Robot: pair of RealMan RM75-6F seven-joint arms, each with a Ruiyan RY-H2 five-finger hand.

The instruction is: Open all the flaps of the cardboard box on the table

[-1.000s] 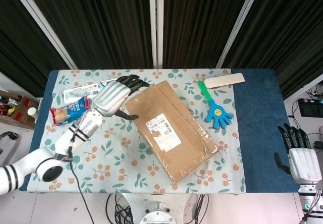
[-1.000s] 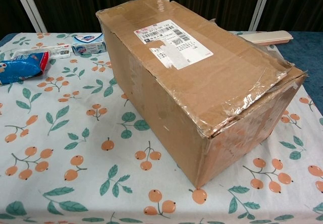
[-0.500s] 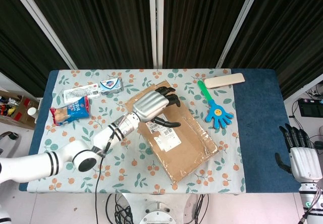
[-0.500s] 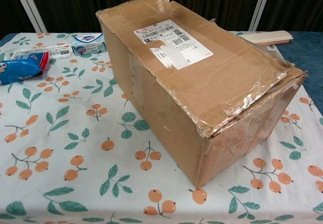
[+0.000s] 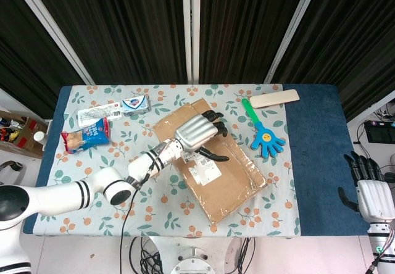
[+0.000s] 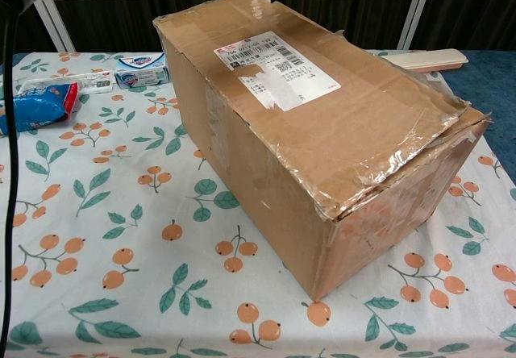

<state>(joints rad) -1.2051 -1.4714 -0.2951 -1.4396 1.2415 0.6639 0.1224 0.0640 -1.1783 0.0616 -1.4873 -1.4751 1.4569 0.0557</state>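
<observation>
- Dark curtains hang behind our table [image 5: 308, 163], which wears a floral cloth beside a bare blue strip.
- Our left hand [image 5: 199, 132] hovers over the far half of the box [image 5: 228, 175], fingers spread and holding nothing; whether it touches the top we cannot tell.
- Our right hand [image 5: 372, 195] hangs well apart from the box, off the table's edge, fingers loosely apart and empty.
- The box sits mid-table, skewed, flaps shut and taped, a label [image 6: 276, 69] on top near the hand.
- We judge the step in hand to be finding the flap seam: we should slide fingertips to a loose taped edge, hook under it, and lift gently so the box does not skid.
- Bringing the right hand in to brace the box would likely help.
- To either side of the box lie a blue clapper [image 5: 264, 137], a snack bag [image 5: 85, 134] and a soap pack [image 5: 136, 103].
</observation>
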